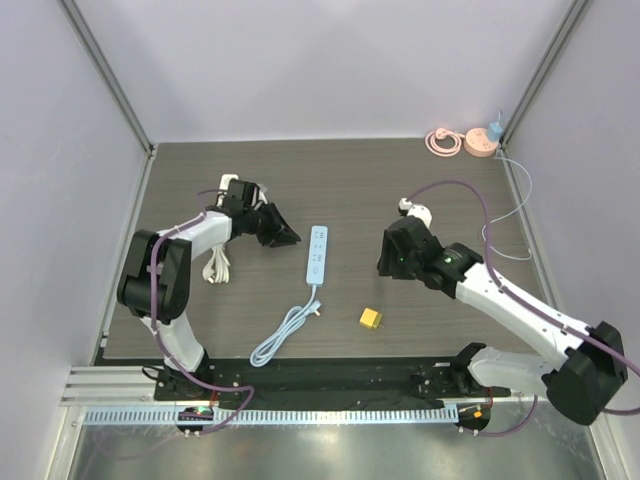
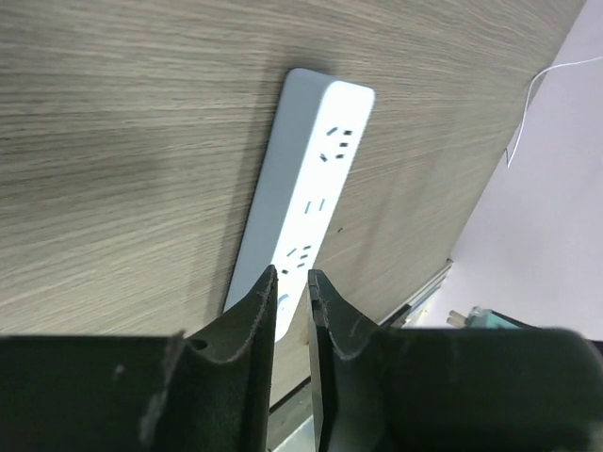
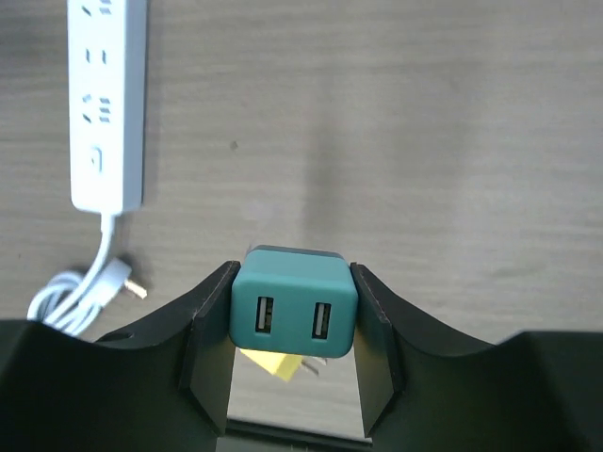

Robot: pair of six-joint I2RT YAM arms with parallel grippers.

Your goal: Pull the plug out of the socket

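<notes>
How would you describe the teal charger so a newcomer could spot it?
Find the white power strip mid-table, then look right to the right arm's claw. The charger sits clamped in it: a teal block with two USB slots, unlike the loose yellow plug nearby.

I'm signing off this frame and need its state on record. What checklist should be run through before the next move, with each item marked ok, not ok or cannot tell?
1. Grip: right tool clamps teal plug on both sides: ok.
2. Separation: teal plug is off the power strip and the visible sockets are bare: ok.
3. Other arm: left tool holds nothing: ok.
4. Snag: strip's cable lies away from both tools: ok.
5. Set-down spot: whether the yellow adapter lies under the plug: cannot tell.
</notes>
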